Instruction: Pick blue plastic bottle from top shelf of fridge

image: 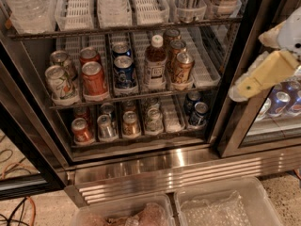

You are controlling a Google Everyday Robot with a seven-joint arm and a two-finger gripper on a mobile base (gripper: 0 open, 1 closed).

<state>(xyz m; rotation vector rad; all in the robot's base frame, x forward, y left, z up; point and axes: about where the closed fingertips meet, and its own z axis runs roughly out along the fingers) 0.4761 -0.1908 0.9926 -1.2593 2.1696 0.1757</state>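
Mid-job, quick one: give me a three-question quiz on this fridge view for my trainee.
1. True or false: the gripper is inside the fridge, at the top shelf.
2. On the middle shelf, what stands between the blue can and the tan cans? A) brown bottle with white cap B) milk carton C) glass jar
3. Fill in: the ribbed water bottle sits at the top shelf's ___ end.
Key: 1 false, it hangs outside, by the right door; 2 A; 3 left.
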